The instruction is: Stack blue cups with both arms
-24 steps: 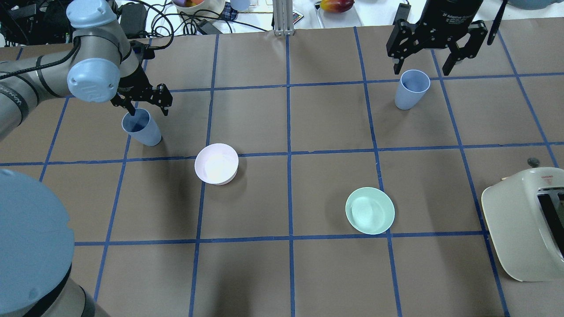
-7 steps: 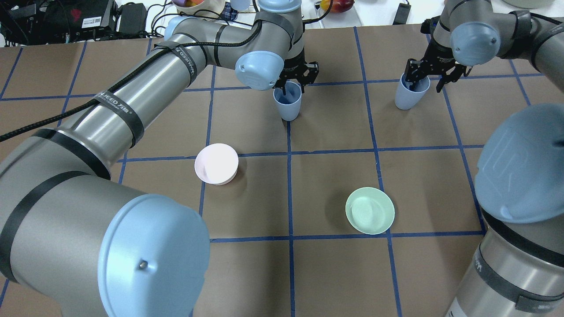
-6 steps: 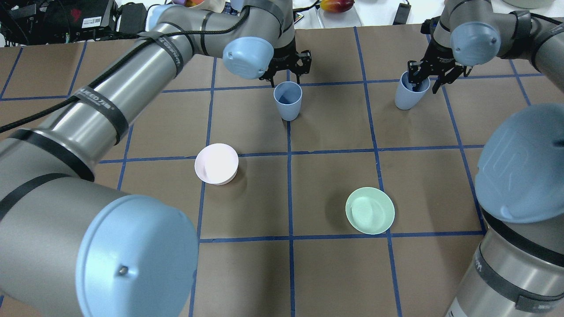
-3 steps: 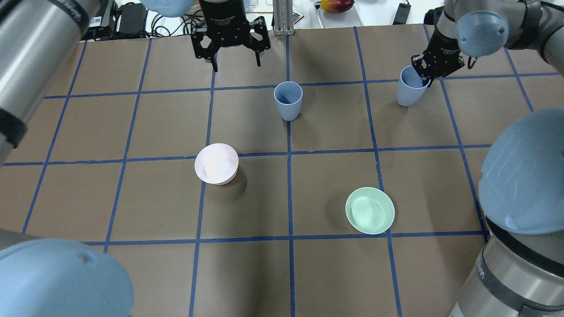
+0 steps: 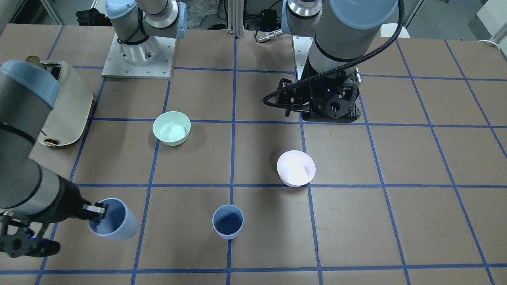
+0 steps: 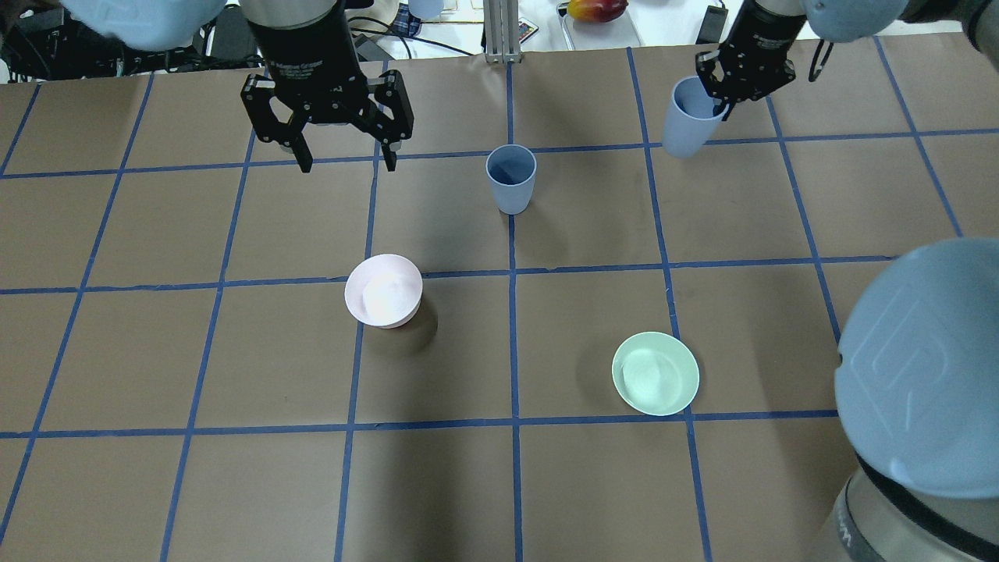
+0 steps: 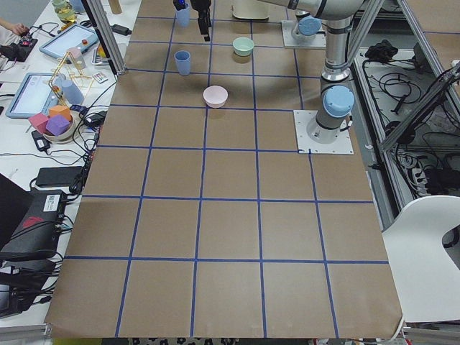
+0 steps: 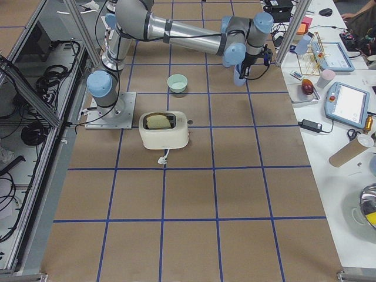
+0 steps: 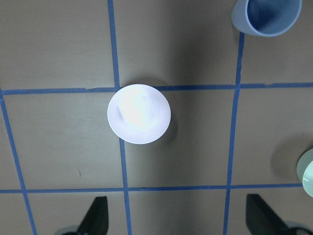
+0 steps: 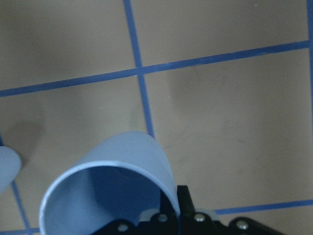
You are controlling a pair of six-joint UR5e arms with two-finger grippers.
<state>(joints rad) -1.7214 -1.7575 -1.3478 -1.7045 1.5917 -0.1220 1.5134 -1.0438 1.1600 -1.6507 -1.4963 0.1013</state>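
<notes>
One blue cup (image 6: pixel 511 178) stands upright on the table's far centre, free of both grippers; it also shows in the front view (image 5: pixel 227 221) and at the top right of the left wrist view (image 9: pixel 266 17). My left gripper (image 6: pixel 348 164) is open and empty, raised high to the left of that cup. My right gripper (image 6: pixel 722 105) is shut on the rim of the second blue cup (image 6: pixel 687 117), with one finger inside it. That cup hangs tilted above the table at the far right; it also shows in the front view (image 5: pixel 113 219) and the right wrist view (image 10: pixel 112 186).
A pale pink bowl (image 6: pixel 383 290) sits left of centre, under the left wrist camera (image 9: pixel 139 113). A mint-green bowl (image 6: pixel 655 373) sits right of centre. A cream toaster (image 5: pixel 67 103) stands at the right end. Cables and clutter lie beyond the far edge.
The left gripper, having let go of its cup at the far centre, has drawn away to the left and risen. The right gripper has lifted its cup off the table and tilted it.
</notes>
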